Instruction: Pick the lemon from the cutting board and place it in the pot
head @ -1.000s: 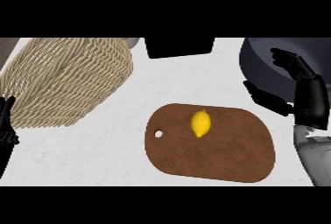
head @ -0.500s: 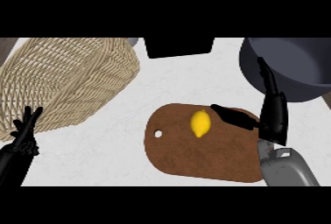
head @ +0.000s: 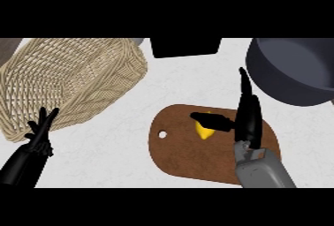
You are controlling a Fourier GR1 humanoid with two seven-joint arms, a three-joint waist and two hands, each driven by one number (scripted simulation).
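The right hand [head: 244, 121] hovers spread over the lemon [head: 205, 130] on the board [head: 195, 159], grasping nothing; pot [head: 294, 70] awaits.

The right hand [head: 246, 115] is over the brown board [head: 189, 154], fingers straight and pointing up the view, thumb stretched left across the lemon [head: 206, 130]. The thumb seems to touch the lemon's top, though contact is hard to judge. The lemon lies on the board's upper half. The dark pot [head: 297, 70] stands at upper right, apart from the board. A wicker basket [head: 68, 79] fills the upper left. The left hand [head: 40, 137] rests open at lower left, just below the basket.
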